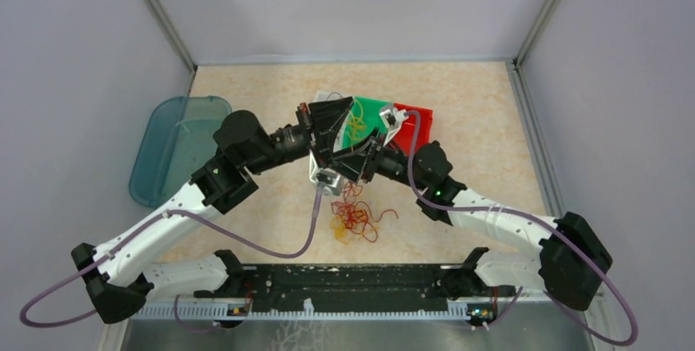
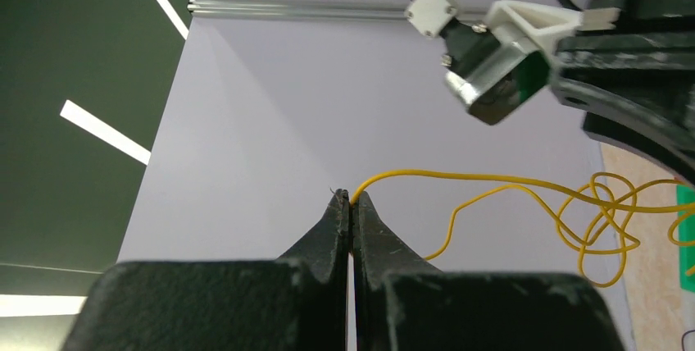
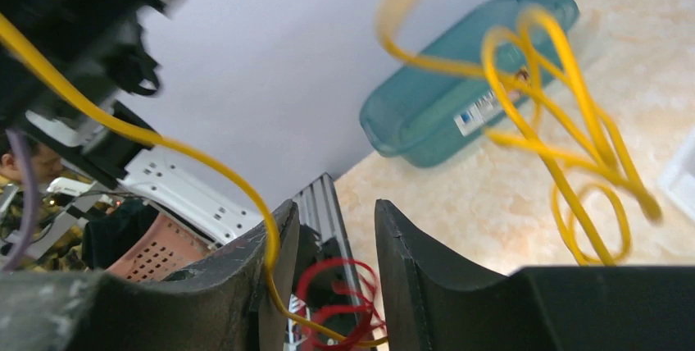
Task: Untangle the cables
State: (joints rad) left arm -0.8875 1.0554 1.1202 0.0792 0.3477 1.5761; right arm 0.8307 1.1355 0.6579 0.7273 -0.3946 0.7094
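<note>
A thin yellow cable [image 2: 492, 179] runs from my left gripper [image 2: 351, 199], which is shut on its end, into a knot of loops [image 2: 602, 224] held in the air. In the top view the yellow cable [image 1: 356, 125] hangs between the left gripper [image 1: 344, 117] and the right gripper [image 1: 354, 161]. My right gripper [image 3: 334, 224] is open. The yellow cable [image 3: 205, 162] drapes over its left finger [image 3: 246, 269] and crosses between the jaws. A red cable tangle [image 1: 356, 213] lies on the table below and shows beyond the jaws in the right wrist view [image 3: 340, 298].
A teal tray [image 1: 176, 150] lies at the table's left and shows in the right wrist view [image 3: 442, 105]. A green piece [image 1: 373, 111] and a red piece [image 1: 416, 125] lie behind the grippers. Grey walls enclose the table on three sides.
</note>
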